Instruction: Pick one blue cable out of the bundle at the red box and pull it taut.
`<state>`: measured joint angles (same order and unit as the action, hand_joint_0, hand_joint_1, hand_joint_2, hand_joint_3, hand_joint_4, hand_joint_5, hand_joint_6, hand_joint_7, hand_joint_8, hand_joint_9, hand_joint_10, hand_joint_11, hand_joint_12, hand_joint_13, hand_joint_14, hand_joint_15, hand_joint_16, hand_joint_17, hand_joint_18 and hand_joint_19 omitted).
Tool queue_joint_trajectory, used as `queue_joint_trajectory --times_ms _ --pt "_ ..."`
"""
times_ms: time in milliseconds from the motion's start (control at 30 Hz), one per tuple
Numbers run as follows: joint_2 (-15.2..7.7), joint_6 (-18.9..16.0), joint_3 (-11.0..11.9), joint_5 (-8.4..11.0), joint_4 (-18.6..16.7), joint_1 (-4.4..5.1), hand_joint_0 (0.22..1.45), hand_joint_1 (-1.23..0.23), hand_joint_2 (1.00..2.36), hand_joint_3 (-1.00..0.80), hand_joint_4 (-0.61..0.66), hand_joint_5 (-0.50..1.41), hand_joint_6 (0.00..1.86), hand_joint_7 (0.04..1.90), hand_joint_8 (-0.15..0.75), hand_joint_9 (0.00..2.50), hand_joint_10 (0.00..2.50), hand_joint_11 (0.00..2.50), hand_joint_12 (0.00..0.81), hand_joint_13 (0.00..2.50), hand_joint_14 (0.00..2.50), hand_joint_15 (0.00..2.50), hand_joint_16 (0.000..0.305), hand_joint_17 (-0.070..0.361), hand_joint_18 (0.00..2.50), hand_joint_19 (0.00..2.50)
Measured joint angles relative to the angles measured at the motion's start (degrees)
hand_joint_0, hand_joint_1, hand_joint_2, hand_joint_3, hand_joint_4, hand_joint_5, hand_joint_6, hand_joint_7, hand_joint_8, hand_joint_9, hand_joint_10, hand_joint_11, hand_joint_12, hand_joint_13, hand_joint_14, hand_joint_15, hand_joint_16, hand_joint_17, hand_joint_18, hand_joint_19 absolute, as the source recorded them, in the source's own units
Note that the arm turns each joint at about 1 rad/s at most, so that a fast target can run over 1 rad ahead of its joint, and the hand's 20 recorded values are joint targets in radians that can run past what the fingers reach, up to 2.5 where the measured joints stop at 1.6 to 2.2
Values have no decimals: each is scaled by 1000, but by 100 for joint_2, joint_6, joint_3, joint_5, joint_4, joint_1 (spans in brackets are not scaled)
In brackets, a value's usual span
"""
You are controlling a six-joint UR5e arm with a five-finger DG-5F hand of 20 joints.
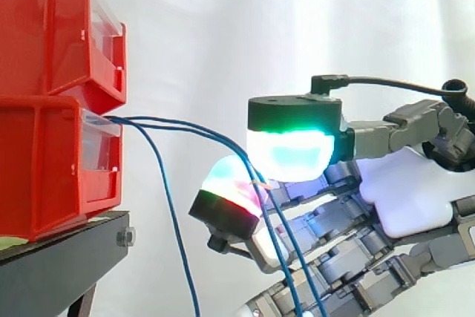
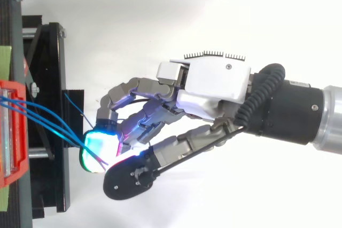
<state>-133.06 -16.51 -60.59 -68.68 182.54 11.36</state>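
1. The red box sits on a black stand, cut off at the left edge.
2. The hand is right of the box. Its fingers are curled and its glowing pads pinch the blue cable. How many strands they pinch is unclear.
3. Thin strands leave the box front and sag rightward; one droops below.

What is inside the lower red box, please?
Blue cables run out of the lower red box at its clear front panel; their ends inside are hidden by its walls.
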Motion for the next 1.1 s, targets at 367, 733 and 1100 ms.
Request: queue_joint_trajectory --times_ms 367,733,1100 --pt "1 4 1 2 0 6 510 -804 1000 -500 172 -177 666 1023 312 698 14 793 427 424 4 156 60 135 579 316" --pt "0 7 2 4 -2 12 625 -798 1010 -372 127 -172 765 1071 323 789 16 811 411 482 5 170 56 126 617 335" --pt "0 7 -2 4 -2 17 656 -834 1025 -71 78 -215 887 1021 327 804 15 881 413 508 5 163 57 127 664 320"
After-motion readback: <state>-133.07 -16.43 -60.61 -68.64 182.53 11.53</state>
